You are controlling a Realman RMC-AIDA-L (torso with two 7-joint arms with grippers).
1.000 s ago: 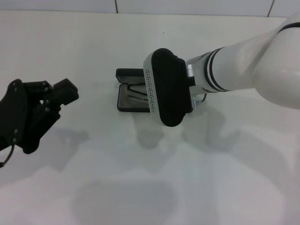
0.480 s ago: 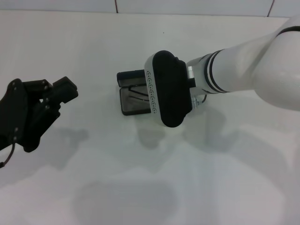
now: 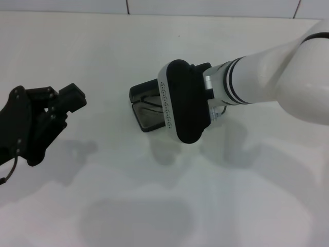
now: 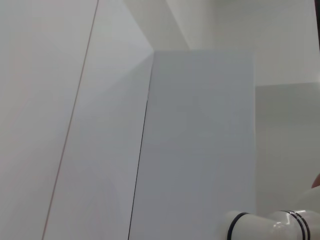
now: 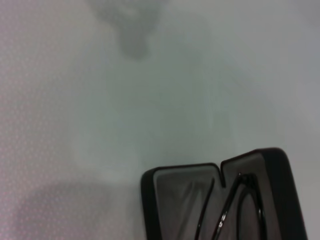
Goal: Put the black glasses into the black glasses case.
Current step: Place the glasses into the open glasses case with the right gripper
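The glasses (image 5: 235, 210), light and fragile, lay inside the open case (image 3: 145, 114); the lid's edge looked safest. Left tool (image 3: 61, 105) hung nearly shut; right tool's state unclear.

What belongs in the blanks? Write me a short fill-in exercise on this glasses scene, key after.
1. The black glasses lie inside the black glasses case, whose lid is ____.
2. The arm reaching over the case is the robot's ____ arm.
3. The left gripper hangs apart from the case and holds ____.
4. The case rests on a ____ table.

Missing words: open; right; nothing; white
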